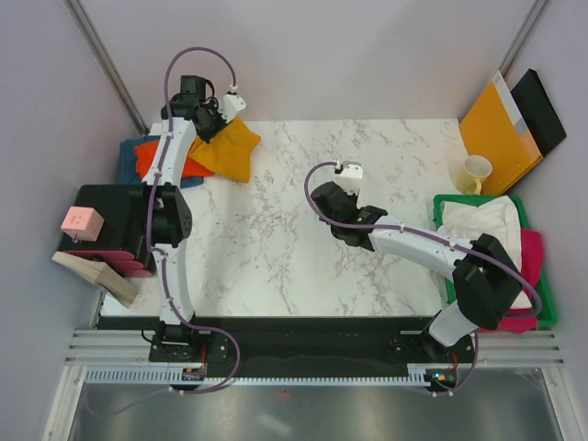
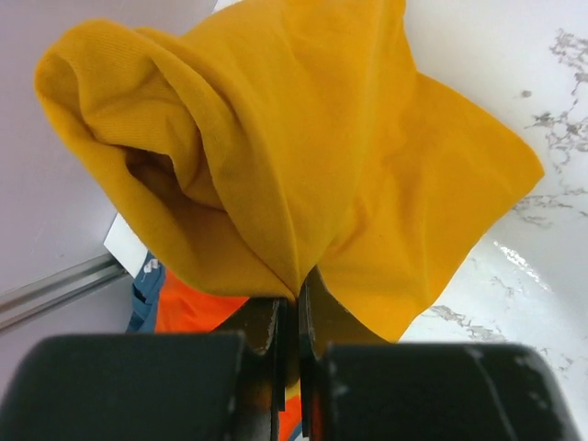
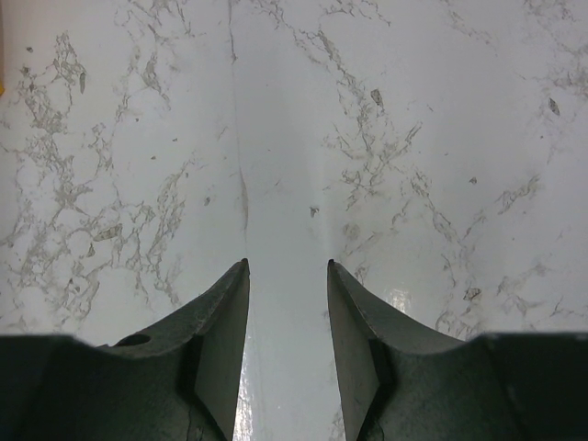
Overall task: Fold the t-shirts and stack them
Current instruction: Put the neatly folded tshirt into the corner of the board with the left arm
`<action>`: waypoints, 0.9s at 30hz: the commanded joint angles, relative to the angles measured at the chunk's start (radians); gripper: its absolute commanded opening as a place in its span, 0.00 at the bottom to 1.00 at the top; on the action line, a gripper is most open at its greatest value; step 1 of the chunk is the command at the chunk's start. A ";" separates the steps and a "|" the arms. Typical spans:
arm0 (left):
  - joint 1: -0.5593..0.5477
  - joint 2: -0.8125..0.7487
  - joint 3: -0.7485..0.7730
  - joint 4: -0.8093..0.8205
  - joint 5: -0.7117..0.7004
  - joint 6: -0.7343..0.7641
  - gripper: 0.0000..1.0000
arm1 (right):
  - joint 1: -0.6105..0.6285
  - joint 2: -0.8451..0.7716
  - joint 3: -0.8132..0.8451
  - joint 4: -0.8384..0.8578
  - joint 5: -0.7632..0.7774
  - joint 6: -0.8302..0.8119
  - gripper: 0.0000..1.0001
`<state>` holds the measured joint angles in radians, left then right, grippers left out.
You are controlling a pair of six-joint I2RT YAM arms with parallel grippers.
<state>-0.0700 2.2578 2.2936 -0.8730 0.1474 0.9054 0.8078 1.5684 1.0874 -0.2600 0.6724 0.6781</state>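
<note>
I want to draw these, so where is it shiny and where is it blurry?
Right wrist view: a pale shiny stripe runs down the table ahead of the open right gripper. Left wrist view: the yellow shirt looks sharp, and so does the black left gripper pinching it. Top view: the light looks even and nothing is blurry.

Table (image 1: 276, 230): white marble-pattern top, grey veining, glossy. Middle, near edge and most of right half bare.

Far-left corner: mustard-yellow t-shirt (image 1: 230, 147), bunched, lower folds spread on top. Just beside it toward left edge: orange t-shirt (image 1: 195, 168), crumpled, with teal-blue t-shirt (image 1: 127, 163) under it, both running over left edge.

Right edge: green tray (image 1: 441, 204) overlaps it; cream mug (image 1: 475, 173) just beyond far-right corner. Cannot tell whether either rests on top.
</note>
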 commanded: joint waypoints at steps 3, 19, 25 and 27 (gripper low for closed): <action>0.120 -0.043 0.059 0.086 0.044 0.007 0.02 | 0.002 -0.013 -0.018 0.022 0.001 0.035 0.47; 0.259 0.058 0.046 0.108 -0.035 -0.029 0.02 | 0.002 0.021 0.014 0.010 -0.013 0.048 0.46; 0.283 0.131 0.047 0.129 -0.138 -0.059 0.02 | 0.002 0.030 0.011 0.004 -0.019 0.049 0.46; 0.294 0.146 0.058 0.134 -0.144 -0.088 0.02 | 0.002 0.033 0.011 0.004 -0.023 0.049 0.46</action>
<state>0.1909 2.3638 2.3253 -0.7757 0.0780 0.8795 0.8078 1.5890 1.0718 -0.2588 0.6506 0.7189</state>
